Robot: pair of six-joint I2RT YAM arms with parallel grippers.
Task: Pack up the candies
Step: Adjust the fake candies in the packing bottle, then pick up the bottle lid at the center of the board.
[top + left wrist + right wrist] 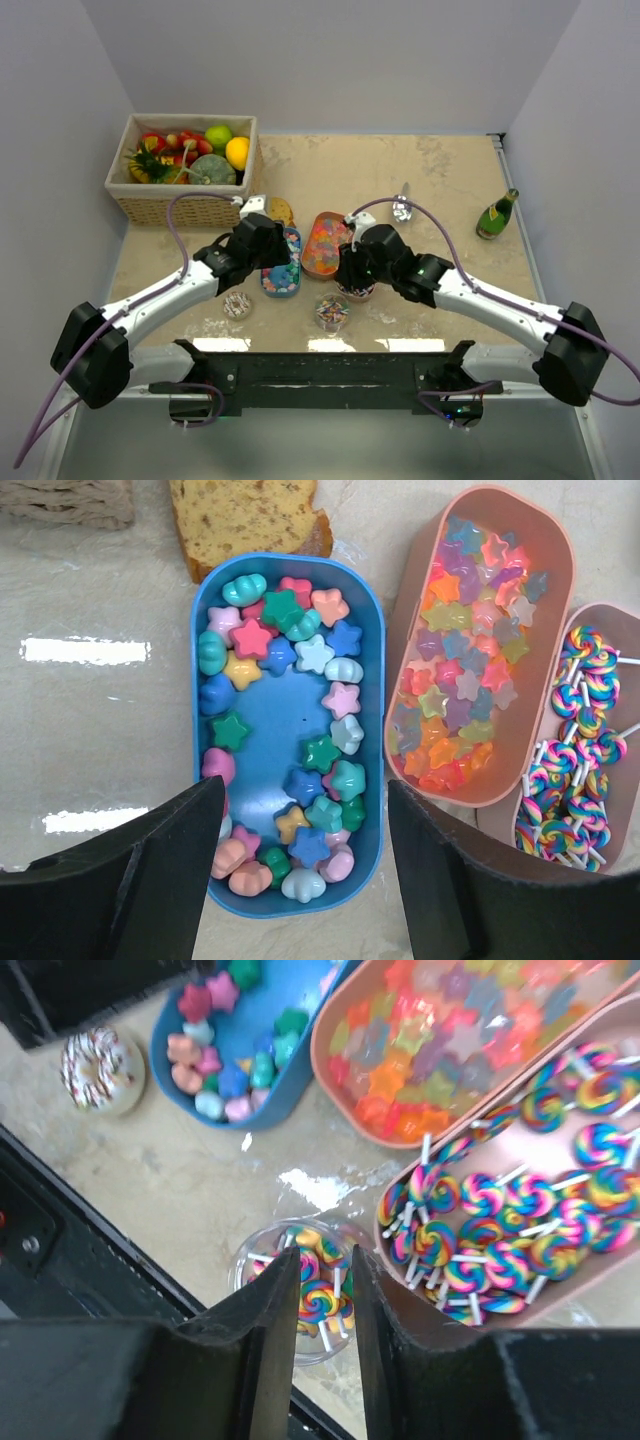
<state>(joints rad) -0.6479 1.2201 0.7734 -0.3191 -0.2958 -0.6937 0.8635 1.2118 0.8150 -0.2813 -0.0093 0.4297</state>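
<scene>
The swirl lollipops [520,1230] filling the pink tray [505,1315] and clear cup [245,1260] look light and slick, so take them by their thin sticks. Your right gripper [322,1265] hangs over that cup, jaws nearly together, and you cannot tell if they pinch one; your left gripper [305,800] gapes above the blue tray [270,730] of pastel stars [258,640]

Lollipops [580,695] partly beyond right edge
</scene>
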